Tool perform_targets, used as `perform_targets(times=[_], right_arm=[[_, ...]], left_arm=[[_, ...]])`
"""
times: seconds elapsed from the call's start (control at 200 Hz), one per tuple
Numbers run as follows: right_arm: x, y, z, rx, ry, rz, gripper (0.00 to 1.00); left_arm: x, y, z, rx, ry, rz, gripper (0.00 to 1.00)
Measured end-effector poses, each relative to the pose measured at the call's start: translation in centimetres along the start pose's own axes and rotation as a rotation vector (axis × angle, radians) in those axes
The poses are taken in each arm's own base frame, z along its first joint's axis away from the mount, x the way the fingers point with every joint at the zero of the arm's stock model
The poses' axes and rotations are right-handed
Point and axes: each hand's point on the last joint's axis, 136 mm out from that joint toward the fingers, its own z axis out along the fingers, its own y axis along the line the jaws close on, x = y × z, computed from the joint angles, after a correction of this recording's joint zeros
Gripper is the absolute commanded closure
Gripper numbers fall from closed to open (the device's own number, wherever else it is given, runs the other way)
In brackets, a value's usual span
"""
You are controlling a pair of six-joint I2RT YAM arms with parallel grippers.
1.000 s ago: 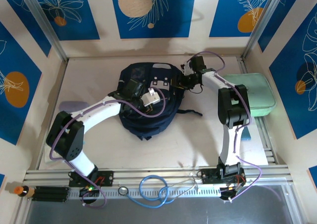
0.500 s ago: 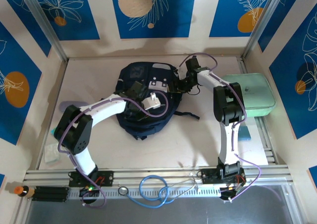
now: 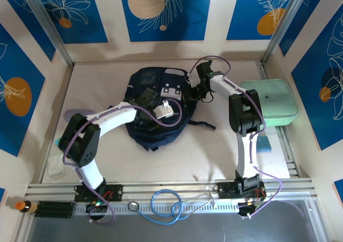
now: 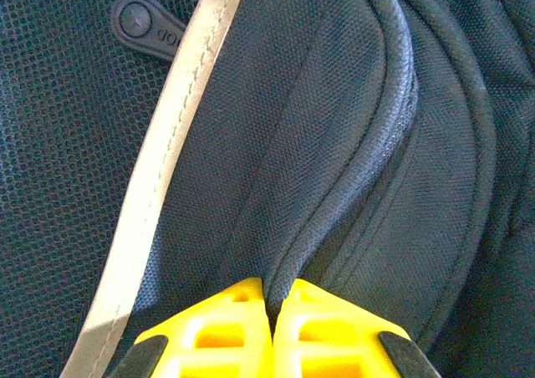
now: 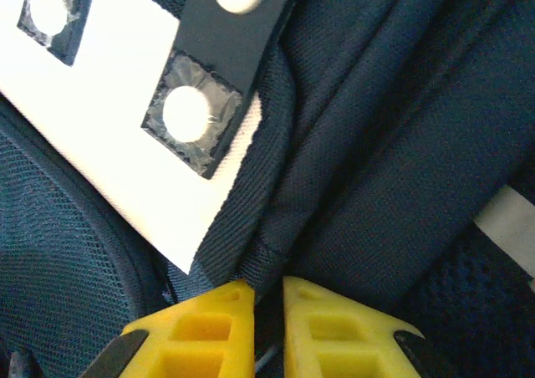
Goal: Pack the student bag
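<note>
- Top external view: the student bag (image 3: 158,135) lies flat on the table (image 3: 96,87) at centre frame, slightly toward the upper half, with a dark strap trailing off its right side.
- Both arms reach in over the bag. The left gripper (image 3: 146,98) sits on its middle part and the right gripper (image 3: 191,90) at its upper-right edge.
- A mint-green case (image 3: 273,105) rests at the right side of the table, apart from the bag.
- Left wrist view: the left gripper (image 4: 272,298) has its yellow fingers pressed together at bottom centre, pinching a raised corded seam of the student bag (image 4: 351,144). The seam runs up and to the right from the pinch.
- A pale stripe (image 4: 167,169) runs diagonally just left of the pinch, with dark mesh (image 4: 67,144) beyond it.
- Right wrist view: the right gripper (image 5: 267,290) has its fingers drawn to a thin slit at bottom centre, with a folded fabric edge of the student bag (image 5: 401,144) dipping in between them.
- A white patch (image 5: 100,119) with round studs lies to the upper left, just beside that fold.
</note>
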Motion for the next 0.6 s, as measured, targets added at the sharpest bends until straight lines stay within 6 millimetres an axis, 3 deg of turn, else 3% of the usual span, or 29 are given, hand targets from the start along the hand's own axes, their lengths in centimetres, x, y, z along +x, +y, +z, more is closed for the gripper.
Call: perform_targets(times=[0.375, 0.6], right_arm=[[2.0, 2.3, -1.6, -0.126, 0.012, -0.001, 0.87], [2.5, 2.4, -1.5, -0.133, 0.025, -0.001, 0.83]], left_arm=[[0.0, 0.0, 0.0, 0.000, 0.000, 0.000, 0.93], [0.0, 0.0, 0.0, 0.000, 0.000, 0.000, 0.93]])
